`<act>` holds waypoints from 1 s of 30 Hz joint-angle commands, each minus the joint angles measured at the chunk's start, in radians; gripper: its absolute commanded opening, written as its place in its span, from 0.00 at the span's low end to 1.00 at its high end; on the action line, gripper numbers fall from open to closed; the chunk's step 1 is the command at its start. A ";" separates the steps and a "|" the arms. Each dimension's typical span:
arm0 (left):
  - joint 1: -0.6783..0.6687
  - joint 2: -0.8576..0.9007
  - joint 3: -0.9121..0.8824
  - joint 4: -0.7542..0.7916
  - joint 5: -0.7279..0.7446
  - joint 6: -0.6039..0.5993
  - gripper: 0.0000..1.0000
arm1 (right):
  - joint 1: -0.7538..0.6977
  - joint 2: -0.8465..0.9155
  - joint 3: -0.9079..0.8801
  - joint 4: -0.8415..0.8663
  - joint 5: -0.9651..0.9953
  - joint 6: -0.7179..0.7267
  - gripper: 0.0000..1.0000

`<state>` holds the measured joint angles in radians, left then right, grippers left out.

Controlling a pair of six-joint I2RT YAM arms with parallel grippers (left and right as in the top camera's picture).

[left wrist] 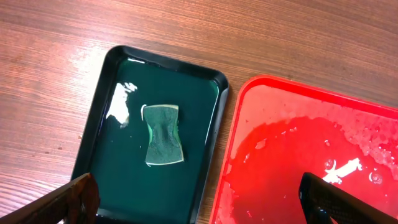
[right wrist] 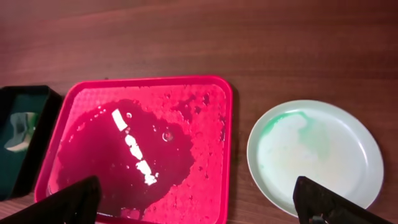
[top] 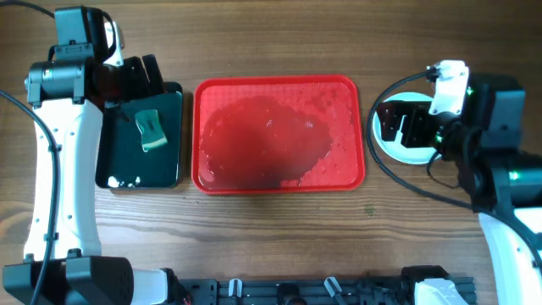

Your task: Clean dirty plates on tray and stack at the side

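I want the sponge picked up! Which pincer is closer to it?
Left. The left pincer hovers just beyond the sponge, over the far end of the dark tray; the right pincer is across the red tray, over the plate.
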<state>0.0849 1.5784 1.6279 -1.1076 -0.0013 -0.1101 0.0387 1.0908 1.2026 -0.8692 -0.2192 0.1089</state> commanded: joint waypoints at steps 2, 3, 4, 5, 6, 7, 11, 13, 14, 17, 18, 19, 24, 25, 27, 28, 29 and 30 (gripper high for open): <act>-0.001 0.006 0.003 -0.001 0.012 -0.010 1.00 | 0.003 -0.010 0.020 -0.005 0.018 0.006 1.00; -0.001 0.006 0.003 0.000 0.012 -0.010 1.00 | 0.003 0.003 0.020 -0.006 0.018 0.006 0.99; -0.001 0.006 0.003 -0.001 0.012 -0.010 1.00 | 0.003 0.017 0.020 -0.006 0.018 0.006 1.00; -0.001 0.006 0.003 -0.001 0.012 -0.010 1.00 | 0.003 0.031 0.020 -0.006 0.018 0.006 1.00; -0.001 0.006 0.003 -0.001 0.012 -0.010 1.00 | 0.003 0.045 0.020 -0.011 0.019 0.000 1.00; -0.001 0.006 0.003 -0.001 0.012 -0.010 1.00 | 0.003 0.054 0.020 -0.021 0.018 -0.002 1.00; -0.001 0.006 0.003 0.000 0.012 -0.010 1.00 | 0.003 0.088 0.020 -0.054 0.018 -0.009 1.00; -0.001 0.006 0.003 0.000 0.012 -0.010 1.00 | 0.003 0.080 0.017 0.001 0.021 -0.081 1.00; -0.001 0.006 0.003 -0.001 0.012 -0.010 1.00 | 0.001 0.060 0.011 0.029 0.050 -0.093 1.00; -0.001 0.006 0.003 0.000 0.012 -0.010 1.00 | 0.002 -0.124 -0.138 0.243 0.126 -0.109 1.00; -0.001 0.006 0.003 -0.001 0.012 -0.010 1.00 | 0.002 -0.200 -0.217 0.327 0.152 -0.109 1.00; -0.001 0.006 0.003 0.000 0.012 -0.010 1.00 | 0.002 -0.278 -0.305 0.408 0.162 -0.109 1.00; -0.001 0.006 0.003 -0.001 0.012 -0.010 1.00 | 0.002 -0.615 -0.781 0.811 0.179 -0.108 1.00; -0.001 0.006 0.003 0.000 0.012 -0.010 1.00 | 0.002 -0.662 -0.849 0.860 0.179 -0.108 1.00; -0.001 0.006 0.003 -0.001 0.012 -0.010 1.00 | 0.002 -0.775 -0.975 0.916 0.179 -0.105 1.00; -0.001 0.006 0.003 -0.001 0.012 -0.010 1.00 | 0.002 -0.831 -1.022 0.917 0.179 -0.106 1.00; -0.001 0.006 0.003 0.000 0.012 -0.010 1.00 | 0.002 -0.875 -1.057 0.917 0.179 -0.106 1.00; -0.001 0.006 0.003 -0.001 0.012 -0.010 1.00 | 0.002 -0.926 -1.095 0.917 0.179 -0.106 1.00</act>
<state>0.0849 1.5791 1.6279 -1.1095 -0.0010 -0.1104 0.0387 0.2604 0.1707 0.0353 -0.0551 0.0128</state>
